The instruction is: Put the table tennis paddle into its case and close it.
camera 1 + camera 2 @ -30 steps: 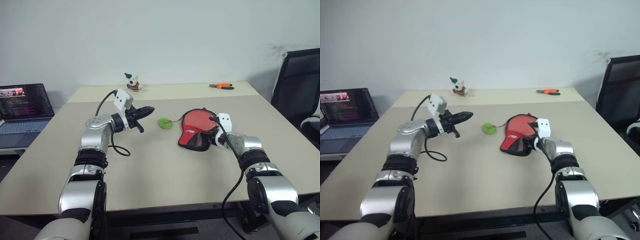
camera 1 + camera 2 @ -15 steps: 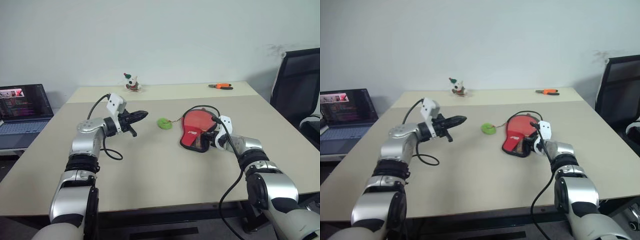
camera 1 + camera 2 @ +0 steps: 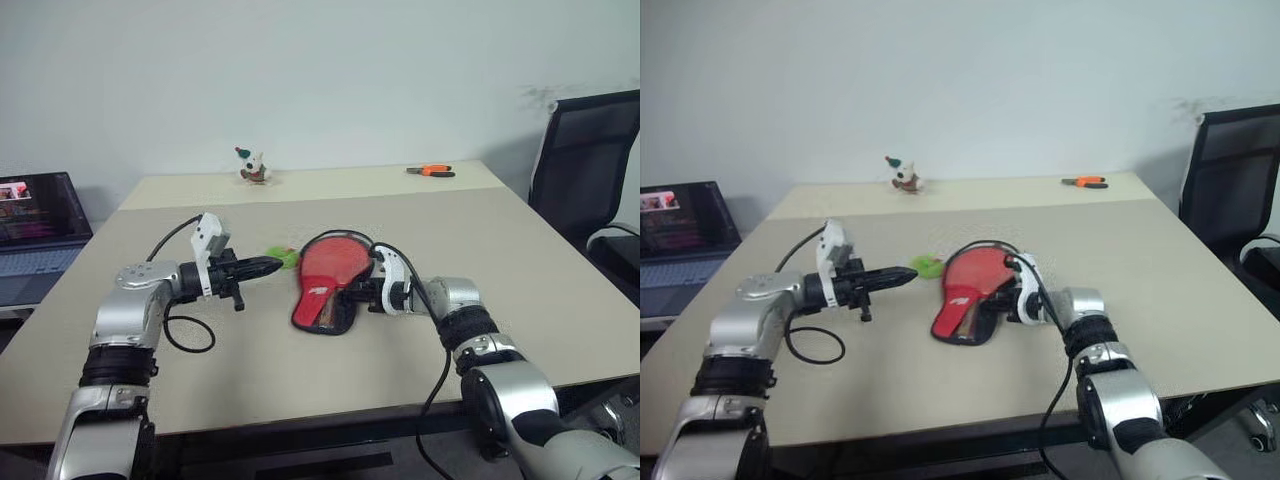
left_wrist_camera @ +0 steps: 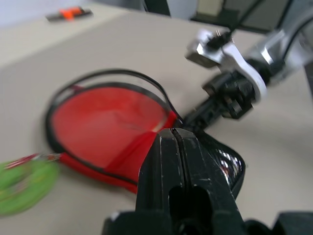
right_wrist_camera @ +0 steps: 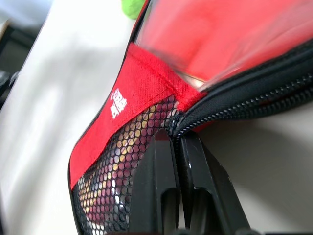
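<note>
On the table (image 3: 560, 300), right gripper (image 5: 177, 142) pinching the case (image 3: 325, 290) edge, left gripper (image 3: 272, 266) closed and empty, white writing on its red band (image 5: 119, 103), too blurry to read.

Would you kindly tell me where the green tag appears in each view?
Left eye: green tag, just past the left gripper.
Right eye, left of the case.
Left wrist, lower left.
Right wrist, top edge.
Shared landmark: the case.

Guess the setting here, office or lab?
Most likely an office or a lab workroom: a plain beige table, an open laptop at its left edge showing dark screen content, a black office chair to the right, and pliers left on the far side.
</note>
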{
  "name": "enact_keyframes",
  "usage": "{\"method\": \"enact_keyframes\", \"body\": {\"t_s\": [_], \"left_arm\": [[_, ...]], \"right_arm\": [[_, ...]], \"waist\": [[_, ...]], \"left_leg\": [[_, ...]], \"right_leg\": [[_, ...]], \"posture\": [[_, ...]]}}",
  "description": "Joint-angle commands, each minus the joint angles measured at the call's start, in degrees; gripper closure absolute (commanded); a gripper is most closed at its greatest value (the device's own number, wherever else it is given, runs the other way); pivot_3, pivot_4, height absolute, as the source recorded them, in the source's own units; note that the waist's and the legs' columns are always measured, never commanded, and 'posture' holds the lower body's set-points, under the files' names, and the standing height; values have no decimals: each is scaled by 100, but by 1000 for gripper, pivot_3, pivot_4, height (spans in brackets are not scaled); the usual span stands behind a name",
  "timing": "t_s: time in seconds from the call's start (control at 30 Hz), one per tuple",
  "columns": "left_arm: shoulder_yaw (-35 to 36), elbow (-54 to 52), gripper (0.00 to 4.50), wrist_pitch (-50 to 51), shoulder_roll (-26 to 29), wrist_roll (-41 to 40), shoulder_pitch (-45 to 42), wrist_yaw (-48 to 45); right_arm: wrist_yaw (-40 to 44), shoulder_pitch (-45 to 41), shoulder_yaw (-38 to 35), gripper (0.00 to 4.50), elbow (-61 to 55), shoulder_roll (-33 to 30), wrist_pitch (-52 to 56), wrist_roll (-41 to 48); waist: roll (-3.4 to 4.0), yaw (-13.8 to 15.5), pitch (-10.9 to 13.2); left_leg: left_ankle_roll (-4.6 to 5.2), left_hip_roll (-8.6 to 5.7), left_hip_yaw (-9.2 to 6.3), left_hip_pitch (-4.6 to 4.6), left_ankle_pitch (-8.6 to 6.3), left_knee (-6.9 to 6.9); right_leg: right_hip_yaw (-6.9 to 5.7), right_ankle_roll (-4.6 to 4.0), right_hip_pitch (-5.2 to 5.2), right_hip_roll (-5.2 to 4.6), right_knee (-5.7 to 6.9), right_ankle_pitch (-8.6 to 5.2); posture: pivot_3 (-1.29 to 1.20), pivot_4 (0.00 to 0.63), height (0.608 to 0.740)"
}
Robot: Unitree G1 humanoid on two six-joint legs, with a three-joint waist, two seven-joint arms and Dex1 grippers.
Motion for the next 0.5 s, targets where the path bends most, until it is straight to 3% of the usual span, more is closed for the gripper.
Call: {"method": "enact_keyframes", "body": {"t_s": [0.03,0.23,0.5], "left_arm": [[-14,-779,4500,252,252,-305,392,-205],[-55,-1454,4500,605,264,-576,883,-120],[-155,-1828,4500,801,318,-773,1111,-96]], "right_arm": [[60,563,282,4488,-1615,79,872,420],[-516,1673,241,4488,-3495,101,2026,752],[-1029,2404,-165,4488,-4719,-42,2846,1080]], "waist": [[0,23,0],[0,120,0],[-1,127,0]], "left_leg": [[-1,1,-1,-1,-2,-1],[-1,5,-6,-4,-3,4],[-1,6,-2,-3,-3,3]], "right_leg": [[1,0,0,-1,-3,0],[-2,-1,-1,-1,-3,0],[1,-2,0,6,-5,-1]], "posture": [[0,150,740],[0,150,740],[0,150,740]]}}
